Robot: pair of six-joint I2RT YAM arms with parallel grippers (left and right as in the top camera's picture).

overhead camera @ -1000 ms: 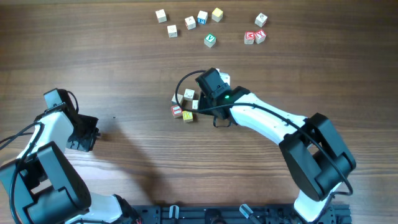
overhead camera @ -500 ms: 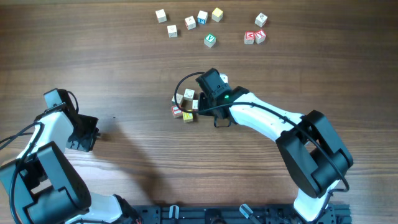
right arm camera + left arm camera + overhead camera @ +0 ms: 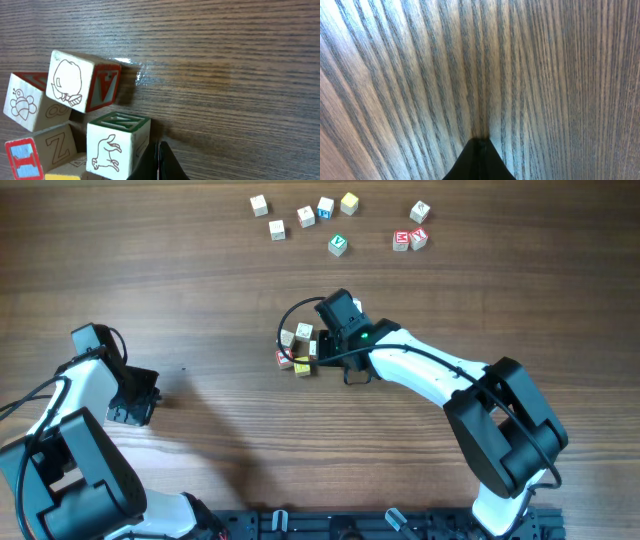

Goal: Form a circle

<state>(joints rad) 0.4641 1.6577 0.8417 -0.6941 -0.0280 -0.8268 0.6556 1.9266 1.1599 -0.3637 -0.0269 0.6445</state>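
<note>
The circle [image 3: 300, 352] is a tight, ragged ring of small wooden picture cubes lying on the table [image 3: 200, 280] just to the left of the right gripper [image 3: 159, 159], near the middle of the overhead view. From above it reads as five cubes: two pale ones on the side farther from the robot, a red-faced cube [image 3: 284, 359] at the left, a yellow cube [image 3: 302, 368] at the near side, and another pale one closest to the right gripper. The cubes sit touching or nearly touching, with a small hole in the middle, so the shape is more a ring than a clump. The right wrist view shows their faces close up: cream sides with thin brown line drawings of animals and a bee, red-edged letter faces, a large Z, and a red face with a blue mark. A green-topped cube [image 3: 118, 145] with a drawn animal on its side stands just beside the right gripper's tip; whether they touch cannot be told. The right gripper's fingers are pressed together into a single dark point, holding nothing. More loose cubes [image 3: 325, 208] lie scattered well beyond the right gripper, toward the far edge of the table. The left gripper [image 3: 480, 152] is well apart to the left of the right gripper, pressed together too, above bare wood grain.
</note>
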